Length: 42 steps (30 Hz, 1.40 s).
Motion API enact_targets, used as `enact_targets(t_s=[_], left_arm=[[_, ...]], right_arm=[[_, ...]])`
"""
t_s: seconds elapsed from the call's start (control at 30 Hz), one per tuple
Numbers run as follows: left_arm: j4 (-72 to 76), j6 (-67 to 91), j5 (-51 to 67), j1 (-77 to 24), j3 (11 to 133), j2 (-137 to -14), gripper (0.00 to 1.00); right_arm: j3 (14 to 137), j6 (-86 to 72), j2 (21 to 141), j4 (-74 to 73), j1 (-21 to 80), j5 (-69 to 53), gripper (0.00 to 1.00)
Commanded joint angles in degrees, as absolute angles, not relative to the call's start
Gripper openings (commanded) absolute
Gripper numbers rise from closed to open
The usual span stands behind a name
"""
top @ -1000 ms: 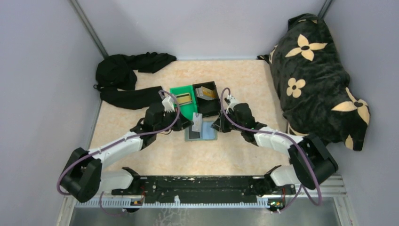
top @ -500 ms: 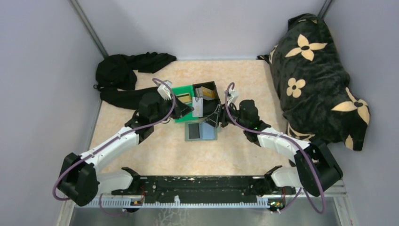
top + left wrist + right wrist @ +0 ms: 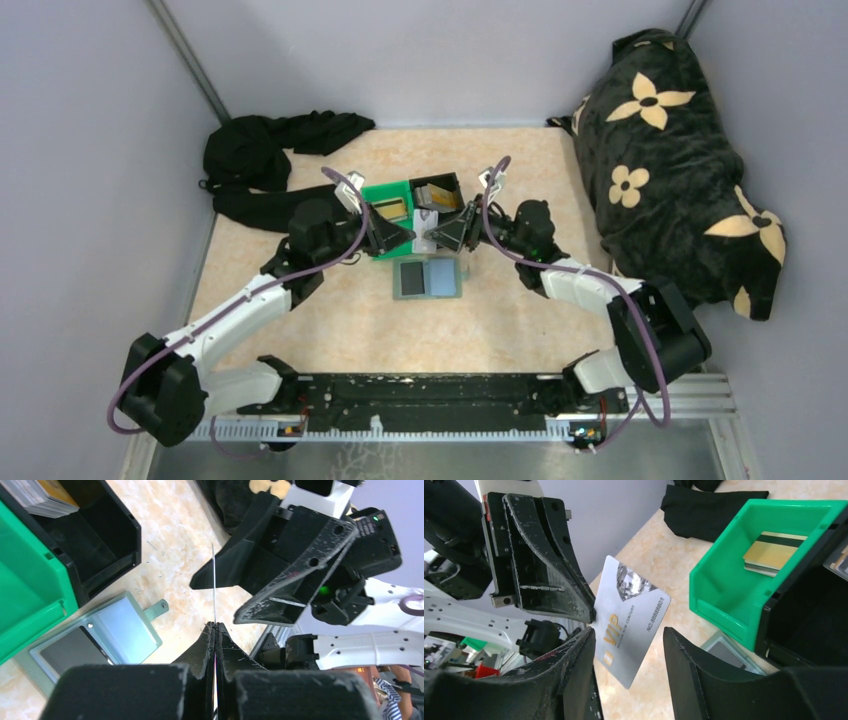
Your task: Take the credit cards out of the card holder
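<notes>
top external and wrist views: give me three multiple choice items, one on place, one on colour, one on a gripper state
1. Where on the table does the card holder lie?
A far left corner
B middle
C near edge

2. What colour is the card in the left gripper?
A silver
B red
C green

3. The right gripper is
A shut on the card
B open
C out of view

Answers:
1 B, the top view shows it lying open mid-table.
2 A, the right wrist view shows its silver face.
3 B, its fingers stand wide apart and pinch nothing.
</notes>
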State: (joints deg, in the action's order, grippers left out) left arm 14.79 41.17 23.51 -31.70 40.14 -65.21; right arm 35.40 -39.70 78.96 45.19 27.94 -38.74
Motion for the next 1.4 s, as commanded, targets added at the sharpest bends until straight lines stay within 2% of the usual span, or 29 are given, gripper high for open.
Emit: enact_targets(t_s=[0.0, 0.1, 0.2, 0.23, 0.27, 0.33, 0.37, 0.4, 0.43, 0.57, 0.67, 0.73, 0.8, 0.93, 1.07, 1.17, 1.27, 1.37], left_arm=[[19.1, 41.7, 27.5, -31.3, 39.4, -64.2, 0.0], [19.1, 41.7, 27.4, -31.3, 39.2, -63.9, 0.0], [18.7, 41.5, 26.5, -31.3, 38.8, -64.0, 0.0], [18.7, 41.6, 26.2, -31.3, 38.6, -64.0, 0.0], [18.6, 41.6, 25.8, -31.3, 38.4, -64.0, 0.0], [18.2, 41.7, 24.7, -31.3, 38.3, -64.2, 0.0], [17.8, 41.5, 24.2, -31.2, 38.4, -64.2, 0.08], [17.2, 40.9, 24.0, -31.1, 38.8, -64.2, 0.25], [16.6, 40.2, 24.6, -30.8, 39.3, -64.1, 0.37], [15.5, 37.8, 29.5, -28.0, 40.6, -62.6, 0.63], [11.8, 34.3, 32.6, -26.1, 42.5, -61.5, 0.73], [11.3, 31.9, 37.1, -25.4, 43.1, -61.5, 0.72], [11.8, 30.8, 42.6, -25.3, 43.2, -62.2, 0.68], [20.6, 34.2, 52.9, -25.4, 40.6, -64.5, 0.66], [21.2, 33.3, 56.0, -26.6, 41.0, -65.6, 0.67], [20.1, 31.8, 57.2, -28.5, 41.6, -66.5, 0.66], [20.5, 31.6, 57.5, -29.3, 40.8, -66.5, 0.59], [17.5, 29.6, 57.0, -29.9, 41.6, -66.5, 0.56]], right_arm=[[38.6, -41.5, 80.4, 52.2, 27.5, -42.4, 0.52], [38.5, -41.2, 80.1, 51.7, 27.6, -42.8, 0.43], [38.2, -40.8, 78.8, 50.7, 27.5, -42.2, 0.18], [38.1, -40.5, 78.2, 50.1, 27.5, -41.9, 0.04], [38.1, -40.2, 77.7, 49.2, 27.5, -41.6, 0.0], [38.4, -39.3, 76.9, 47.4, 27.6, -41.8, 0.0], [38.7, -38.8, 76.7, 46.4, 27.5, -42.4, 0.0], [39.5, -38.0, 76.5, 45.0, 27.4, -43.4, 0.0], [40.2, -37.0, 76.4, 43.0, 27.2, -44.9, 0.0], [41.9, -33.0, 75.5, 34.6, 25.2, -51.5, 0.0], [43.4, -26.4, 74.4, 24.2, 24.9, -55.0, 0.0], [43.8, -23.0, 73.7, 19.0, 24.9, -57.6, 0.0], [43.1, -22.7, 72.6, 18.5, 24.9, -60.4, 0.0], [42.7, -22.9, 71.9, 18.9, 26.8, -64.6, 0.0], [46.8, -14.7, 72.8, 6.7, 31.6, -62.2, 0.0], [47.4, -13.9, 73.9, 5.8, 32.8, -62.2, 0.0], [47.2, -14.1, 74.0, 5.9, 32.8, -62.0, 0.0], [47.2, -14.3, 73.5, 6.2, 32.8, -62.4, 0.0]])
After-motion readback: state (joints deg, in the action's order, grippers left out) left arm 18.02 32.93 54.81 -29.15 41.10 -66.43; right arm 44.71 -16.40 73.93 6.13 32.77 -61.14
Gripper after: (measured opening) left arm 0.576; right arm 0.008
